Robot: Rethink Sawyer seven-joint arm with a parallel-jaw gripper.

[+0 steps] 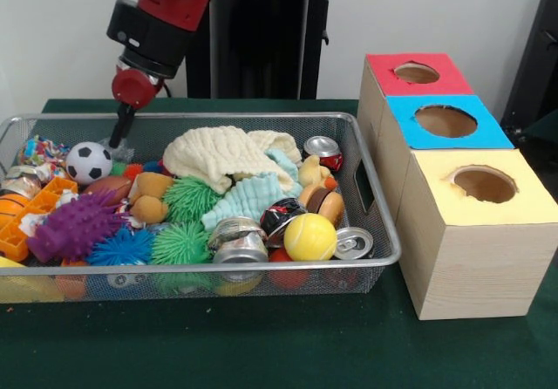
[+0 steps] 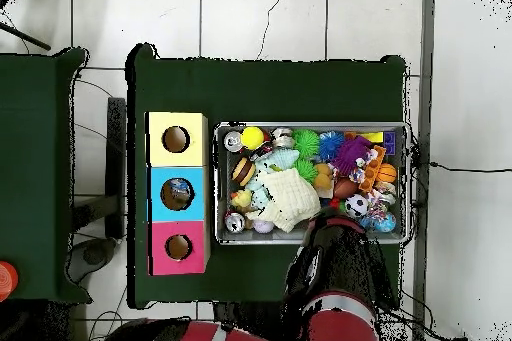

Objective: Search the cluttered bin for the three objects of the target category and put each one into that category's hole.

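Gripper [image 1: 119, 141] hanging at far rim of wire bin [image 1: 366, 199], just beside soccer ball [image 1: 88, 162]; jaw state open or closed, cannot tell

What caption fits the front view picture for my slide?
Robot pincer dips into a mesh bin of toys beside three boxes.

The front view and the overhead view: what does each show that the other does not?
Only the front view shows the gripper reaching down beside the soccer ball, and the boxes' wooden sides. Only the overhead view shows something lying inside the blue box hole, and the tiled floor. Both show the mesh bin full of toys and cans.
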